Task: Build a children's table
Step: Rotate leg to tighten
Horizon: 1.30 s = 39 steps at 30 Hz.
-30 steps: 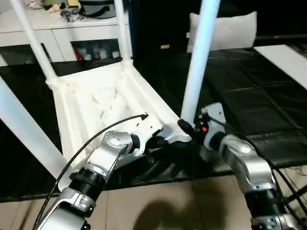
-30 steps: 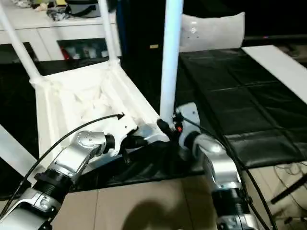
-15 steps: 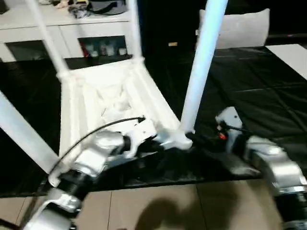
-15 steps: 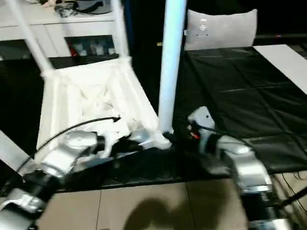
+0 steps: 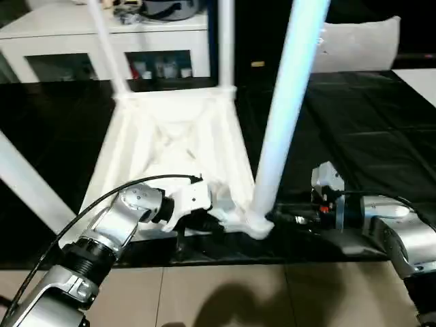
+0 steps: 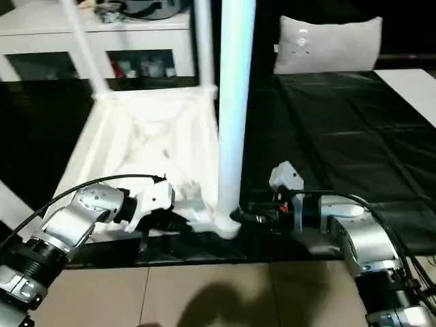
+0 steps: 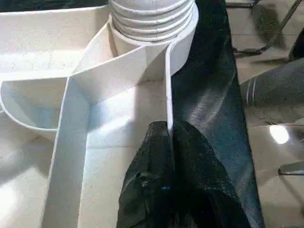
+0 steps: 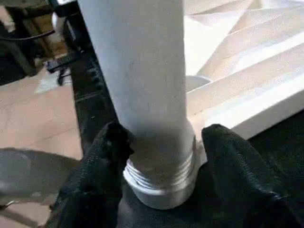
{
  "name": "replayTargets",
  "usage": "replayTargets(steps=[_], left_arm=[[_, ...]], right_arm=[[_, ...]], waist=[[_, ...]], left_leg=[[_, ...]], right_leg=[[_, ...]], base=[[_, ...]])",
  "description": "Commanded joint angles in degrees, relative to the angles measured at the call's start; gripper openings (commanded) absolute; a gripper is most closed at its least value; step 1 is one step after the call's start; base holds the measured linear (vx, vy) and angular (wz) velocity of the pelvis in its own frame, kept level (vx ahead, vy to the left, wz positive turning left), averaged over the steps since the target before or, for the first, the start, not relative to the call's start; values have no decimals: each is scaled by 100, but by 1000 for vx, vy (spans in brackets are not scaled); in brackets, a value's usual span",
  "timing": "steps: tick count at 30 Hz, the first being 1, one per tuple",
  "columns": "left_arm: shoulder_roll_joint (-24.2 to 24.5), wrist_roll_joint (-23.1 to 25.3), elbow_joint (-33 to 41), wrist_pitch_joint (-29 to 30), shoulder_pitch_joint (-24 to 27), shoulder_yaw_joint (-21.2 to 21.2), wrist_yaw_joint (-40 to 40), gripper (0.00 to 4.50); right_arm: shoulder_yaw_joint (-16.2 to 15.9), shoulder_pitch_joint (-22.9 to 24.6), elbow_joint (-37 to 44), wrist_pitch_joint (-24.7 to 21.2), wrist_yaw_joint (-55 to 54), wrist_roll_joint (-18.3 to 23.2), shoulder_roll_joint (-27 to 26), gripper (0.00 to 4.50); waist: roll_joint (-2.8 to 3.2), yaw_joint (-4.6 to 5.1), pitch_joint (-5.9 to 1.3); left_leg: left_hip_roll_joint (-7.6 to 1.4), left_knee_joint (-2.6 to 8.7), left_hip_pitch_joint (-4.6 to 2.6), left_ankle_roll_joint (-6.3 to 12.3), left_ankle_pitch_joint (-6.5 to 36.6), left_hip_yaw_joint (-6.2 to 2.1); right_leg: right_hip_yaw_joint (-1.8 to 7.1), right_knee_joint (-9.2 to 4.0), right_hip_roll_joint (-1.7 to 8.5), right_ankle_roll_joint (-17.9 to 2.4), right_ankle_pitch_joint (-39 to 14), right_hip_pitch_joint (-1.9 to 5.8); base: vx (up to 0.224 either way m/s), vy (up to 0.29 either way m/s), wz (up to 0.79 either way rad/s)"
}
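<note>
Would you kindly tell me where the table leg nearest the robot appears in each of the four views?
Left eye: near leg, right of centre, rising from the near corner.
Right eye: centre.
Left wrist: its threaded base at the top.
Right wrist: centre, between the right claw's fingers.
Shared landmark: the threaded collar at the leg's foot.

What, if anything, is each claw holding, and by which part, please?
Left claw pinches the tabletop's rim wall by the corner socket. Right claw straddles the near leg just above its threaded base.
</note>
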State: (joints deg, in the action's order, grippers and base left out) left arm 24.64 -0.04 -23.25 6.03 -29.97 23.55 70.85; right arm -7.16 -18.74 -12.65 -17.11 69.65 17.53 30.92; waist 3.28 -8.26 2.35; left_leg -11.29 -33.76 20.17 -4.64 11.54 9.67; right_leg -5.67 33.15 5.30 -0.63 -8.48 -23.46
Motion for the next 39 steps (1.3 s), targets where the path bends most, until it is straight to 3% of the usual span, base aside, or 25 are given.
replayTargets(steps=[1, 12, 16, 21, 22, 26, 34, 35, 39], left_arm=[[-9, 28, 208, -16, 32, 231, 263, 0], [-31, 6, 204, -27, 39, 235, 329, 0], [-43, 3, 211, -4, 48, 228, 306, 0], [-58, 16, 197, 8, 81, 213, 257, 0], [-65, 11, 203, 18, 90, 208, 246, 0], [-71, 11, 219, 30, 102, 207, 244, 0], [-81, 46, 229, 21, 132, 187, 233, 0], [-85, 49, 241, 28, 140, 189, 229, 0], [-86, 58, 222, 9, 145, 196, 228, 0]], right_arm=[[0, -179, -44, 68, 48, 1, -75, 237], [-121, -312, -215, 54, 275, 82, -180, 170], [-96, -287, -199, 40, 319, 84, -176, 136], [-45, -295, -277, 60, -23, -37, -277, 136], [9, -316, -246, -73, -17, 76, -312, 165], [50, -342, -220, -142, 8, 141, -334, 199], [13, -416, -242, -64, 39, 106, -415, 252], [-12, -440, -285, 38, -38, 14, -434, 279], [-57, -454, -315, 79, -48, -40, -452, 279]], waist=[[-142, 11, -370], [-170, 40, -353], [-178, 35, -361], [-175, 43, -356], [-179, 53, -349], [-176, 71, -349], [-165, 60, -362], [-155, 53, -368], [-145, 11, -377]], left_leg=[[-173, 376, 27, 441, 840, -5], [-157, 386, 25, 378, 950, -7], [-166, 381, 22, 390, 887, -7], [-162, 383, 23, 381, 891, -6], [-158, 387, 24, 367, 944, -7], [-160, 389, 11, 342, 1000, -10], [-171, 385, 12, 349, 922, -10], [-179, 383, 9, 344, 896, -11], [-181, 374, -2, 341, 844, -3]], right_leg=[[257, -342, 329, -1005, -1904, 327], [248, -382, 329, -860, -2243, 330], [251, -367, 321, -884, -2137, 326], [251, -366, 324, -911, -2121, 326], [245, -378, 324, -884, -2223, 328], [245, -395, 323, -827, -2351, 316], [253, -355, 323, -952, -2059, 321], [255, -348, 327, -979, -1997, 314], [267, -314, 317, -1078, -1725, 316]], base=[[0, 0, 0], [0, 0, 0], [0, 0, 0], [0, 0, 0], [0, 0, 0], [0, 0, 0], [0, 0, 0], [0, 0, 0], [0, 0, 0]])
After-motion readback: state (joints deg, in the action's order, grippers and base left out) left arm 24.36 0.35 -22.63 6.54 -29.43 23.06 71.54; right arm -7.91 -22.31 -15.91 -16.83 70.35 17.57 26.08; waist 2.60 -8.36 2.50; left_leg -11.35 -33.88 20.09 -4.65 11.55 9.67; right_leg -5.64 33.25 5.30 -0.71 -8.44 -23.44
